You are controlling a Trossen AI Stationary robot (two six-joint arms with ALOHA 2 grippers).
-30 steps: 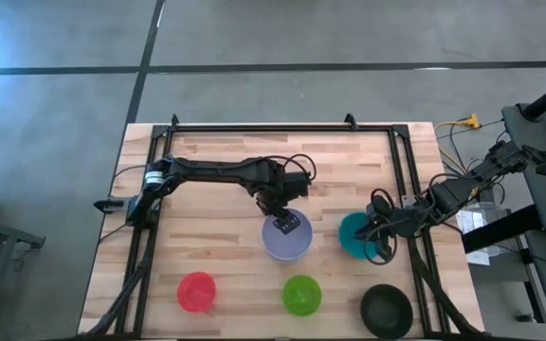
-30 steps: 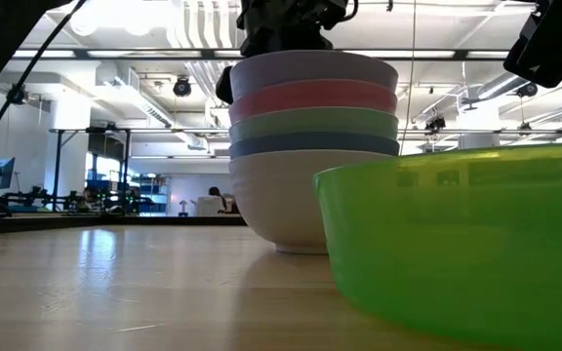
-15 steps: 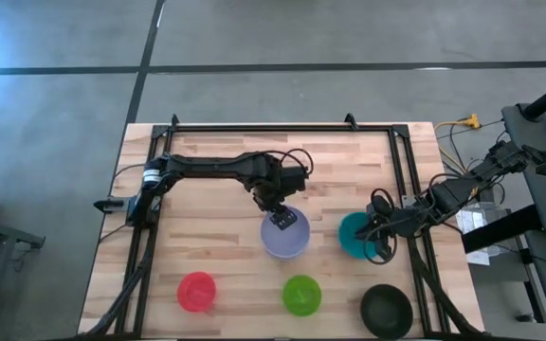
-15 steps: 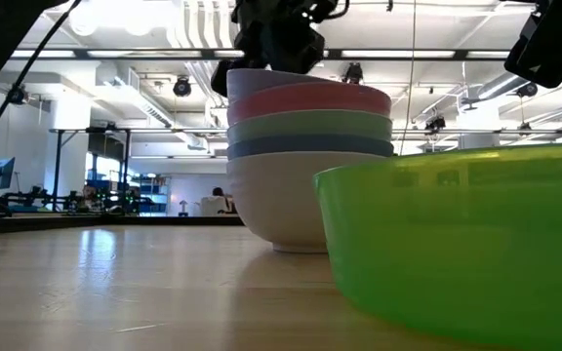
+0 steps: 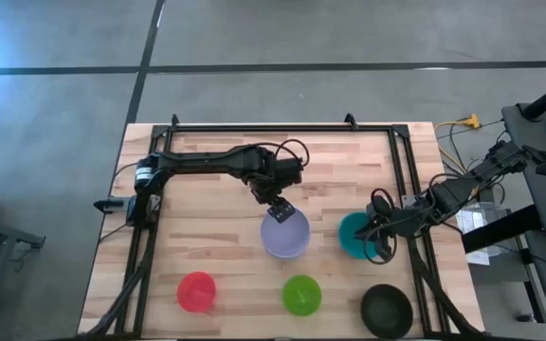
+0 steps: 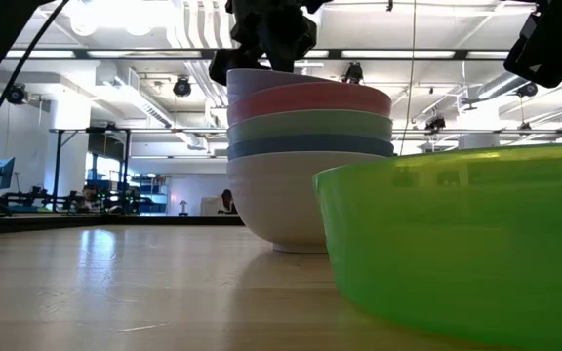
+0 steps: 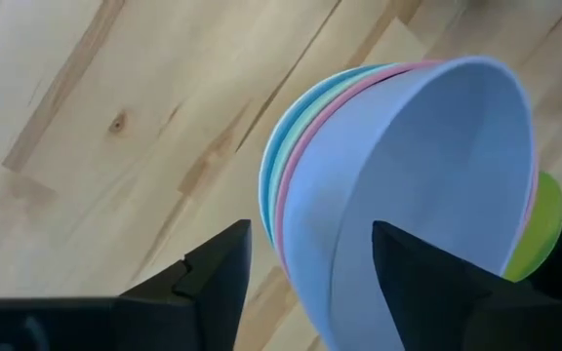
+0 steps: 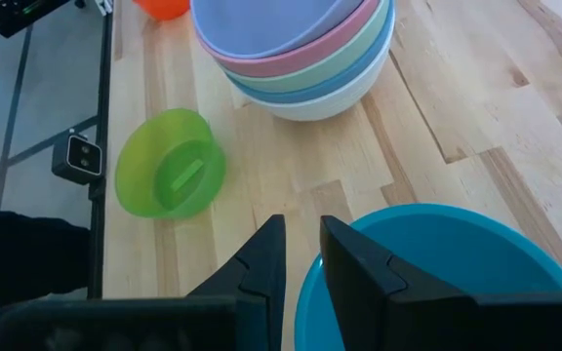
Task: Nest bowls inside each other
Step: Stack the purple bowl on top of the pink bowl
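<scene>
A stack of nested bowls (image 5: pixel 285 237) stands mid-table on the base of its white bottom bowl (image 6: pixel 281 205). The lavender bowl (image 7: pixel 427 166) is on top and sits slightly tilted. My left gripper (image 5: pixel 279 206) is open just above the stack's far rim, and in the left wrist view that rim runs between its fingers with a gap on each side. To the right, my right gripper (image 5: pixel 375 239) is nearly shut above the teal bowl (image 5: pixel 353 234). My right gripper holds nothing. Both fingers are above the bowl. The fingers slant down from the right. The bowl's base rests on the table.
Along the near edge stand a red bowl (image 5: pixel 197 291), a bright green bowl (image 5: pixel 301 295) and a black bowl (image 5: pixel 387 310). The green bowl (image 6: pixel 457 244) fills the low view's right side. A black metal frame (image 5: pixel 282 128) borders the tabletop.
My left gripper has risen and drawn back from over the stack toward the table's far edge, staying open. The lavender bowl has sunk deeper into the pink bowl and now sits a little tilted.
</scene>
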